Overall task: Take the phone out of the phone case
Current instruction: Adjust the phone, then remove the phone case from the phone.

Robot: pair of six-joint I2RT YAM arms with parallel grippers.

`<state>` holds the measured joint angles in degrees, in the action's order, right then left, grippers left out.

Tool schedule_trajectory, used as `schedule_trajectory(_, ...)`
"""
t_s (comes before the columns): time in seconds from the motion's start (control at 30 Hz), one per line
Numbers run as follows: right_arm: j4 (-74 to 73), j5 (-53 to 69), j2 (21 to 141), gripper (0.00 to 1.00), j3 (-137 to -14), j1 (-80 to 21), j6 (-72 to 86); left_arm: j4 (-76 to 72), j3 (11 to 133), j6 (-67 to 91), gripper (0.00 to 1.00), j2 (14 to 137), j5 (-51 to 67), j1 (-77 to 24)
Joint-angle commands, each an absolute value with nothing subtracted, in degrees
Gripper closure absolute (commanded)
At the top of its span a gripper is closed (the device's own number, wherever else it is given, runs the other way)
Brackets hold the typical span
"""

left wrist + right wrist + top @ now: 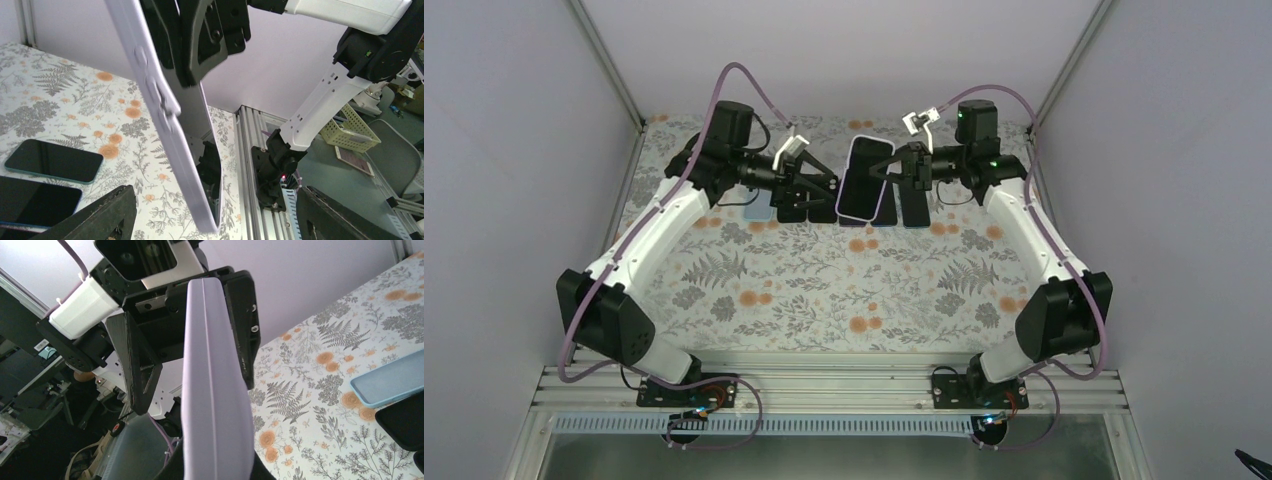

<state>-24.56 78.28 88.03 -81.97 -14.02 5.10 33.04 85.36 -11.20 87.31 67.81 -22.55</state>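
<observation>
Black-screened phone: seated in its case and held in the air over the far side of the desk, between the two arms, with its screen tilted towards the top camera.
Lilac phone case: wraps the phone's back and rim; its side buttons show in the left wrist view.
Right hand: clamped tight on the case's right edge, carrying it.
Left hand: spread wide, with its black fingers flanking the case's left edge and gripping nothing.
Floral-print desk: lies below the raised phone.
Around: a teal-rimmed dark phone and a blue-edged dark phone lie flat, screens up, side by side. A pale blue slab, phone or case I cannot tell, lies beside a black slab.
</observation>
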Motion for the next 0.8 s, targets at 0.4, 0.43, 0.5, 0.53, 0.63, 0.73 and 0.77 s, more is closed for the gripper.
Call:
schedule_trajectory(0.4, -15.34, 84.52, 82.43, 0.96, -82.08, -13.23, 13.18, 31.18, 76.47, -14.30, 0.30, 83.95, 67.47, -25.35)
schedule_trajectory(0.43, -15.30, 84.39, 82.30, 0.96, -81.97, -13.26, 13.26, 31.20, 76.39, -14.30, 0.31, 84.08, 67.34, -25.78)
schedule_trajectory(0.5, -15.29, 84.22, 82.15, 0.96, -81.73, -13.23, 13.32, 30.97, 76.47, -13.76, 0.35, 84.49, 67.77, -25.96)
schedule_trajectory(0.53, -15.29, 84.11, 81.98, 0.96, -81.55, -13.23, 13.27, 30.87, 76.66, -13.64, 0.37, 84.55, 67.95, -25.93)
schedule_trajectory(0.63, -15.36, 83.96, 81.75, 0.96, -81.26, -13.20, 13.11, 30.60, 76.99, -13.56, 0.41, 84.62, 68.16, -26.02)
schedule_trajectory(0.73, -15.91, 83.65, 81.84, 0.96, -81.23, -13.18, 12.61, 30.41, 76.84, -13.60, 0.45, 84.44, 68.66, -25.93)
schedule_trajectory(0.77, -16.05, 83.53, 81.84, 0.96, -81.20, -13.19, 12.40, 30.45, 76.89, -13.62, 0.46, 84.46, 68.65, -25.93)
